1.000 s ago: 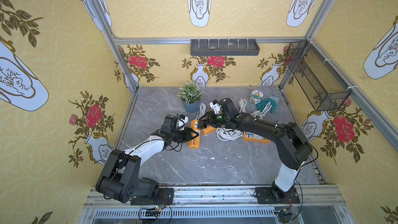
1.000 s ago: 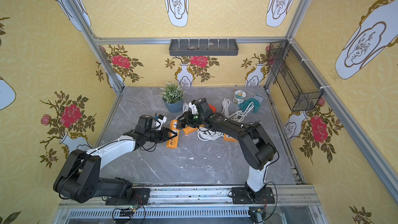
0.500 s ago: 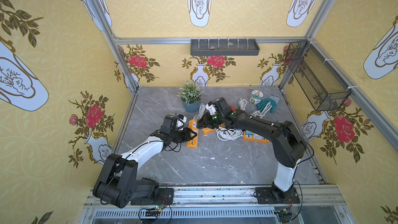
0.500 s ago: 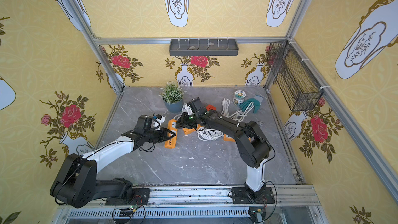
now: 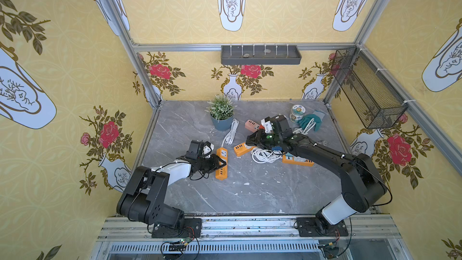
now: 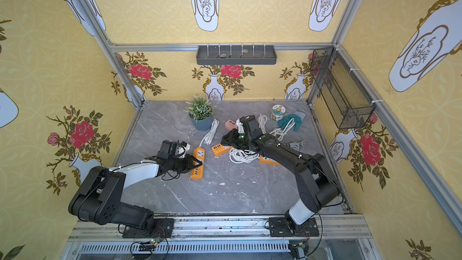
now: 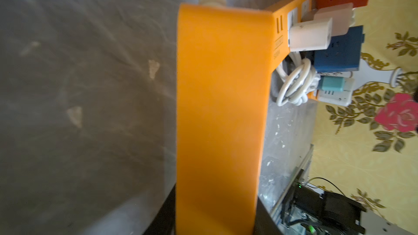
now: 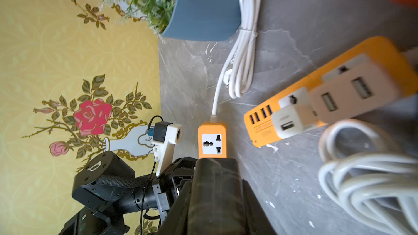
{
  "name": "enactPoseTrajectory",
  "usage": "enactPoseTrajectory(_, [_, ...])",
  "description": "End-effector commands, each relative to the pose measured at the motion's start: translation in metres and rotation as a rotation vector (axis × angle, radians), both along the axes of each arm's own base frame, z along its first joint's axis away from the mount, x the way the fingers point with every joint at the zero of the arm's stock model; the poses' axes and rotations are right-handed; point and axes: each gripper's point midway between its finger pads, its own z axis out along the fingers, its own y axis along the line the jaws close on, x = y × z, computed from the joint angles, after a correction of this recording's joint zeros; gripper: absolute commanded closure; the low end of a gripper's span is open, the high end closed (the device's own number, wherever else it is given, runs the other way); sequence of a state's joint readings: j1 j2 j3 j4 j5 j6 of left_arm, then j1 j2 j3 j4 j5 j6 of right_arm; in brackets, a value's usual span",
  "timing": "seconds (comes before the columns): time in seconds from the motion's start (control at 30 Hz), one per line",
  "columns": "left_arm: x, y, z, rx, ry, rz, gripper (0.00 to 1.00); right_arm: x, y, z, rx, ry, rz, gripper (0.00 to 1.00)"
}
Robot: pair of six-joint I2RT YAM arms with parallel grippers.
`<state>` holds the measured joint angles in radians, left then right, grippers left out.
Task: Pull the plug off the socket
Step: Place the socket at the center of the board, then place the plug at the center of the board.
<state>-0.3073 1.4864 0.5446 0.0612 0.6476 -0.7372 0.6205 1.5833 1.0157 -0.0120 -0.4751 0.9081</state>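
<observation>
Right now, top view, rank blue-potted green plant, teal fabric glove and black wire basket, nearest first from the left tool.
From the left tool:
1. Blue-potted green plant: back centre.
2. Teal fabric glove: back right.
3. Black wire basket: right wall.

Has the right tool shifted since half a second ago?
Yes. In both top views the right tool has drawn back, away from the potted plant and toward the green glove.

Orange socket strip (image 5: 221,175), white plug (image 8: 291,120), grey marbled table (image 5: 250,191)
</observation>
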Motion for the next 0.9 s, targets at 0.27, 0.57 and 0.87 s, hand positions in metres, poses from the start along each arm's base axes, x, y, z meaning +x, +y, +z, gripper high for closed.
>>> enactPoseTrajectory(0.27, [0.002,0.078,0.007,0.309,0.023,0.264,0.25,-0.003,0.019,0.02,0.135,-0.081,0.108,0.82])
enactPoseTrajectory(0.57, [0.011,0.125,0.114,0.454,-0.41,0.412,0.24,-0.039,0.076,0.0,0.102,-0.108,0.415,0.74])
enactPoseTrajectory(0.87, [0.016,0.086,0.163,0.021,-0.656,0.454,0.19,-0.141,0.055,-0.087,-0.22,0.019,0.708,0.69])
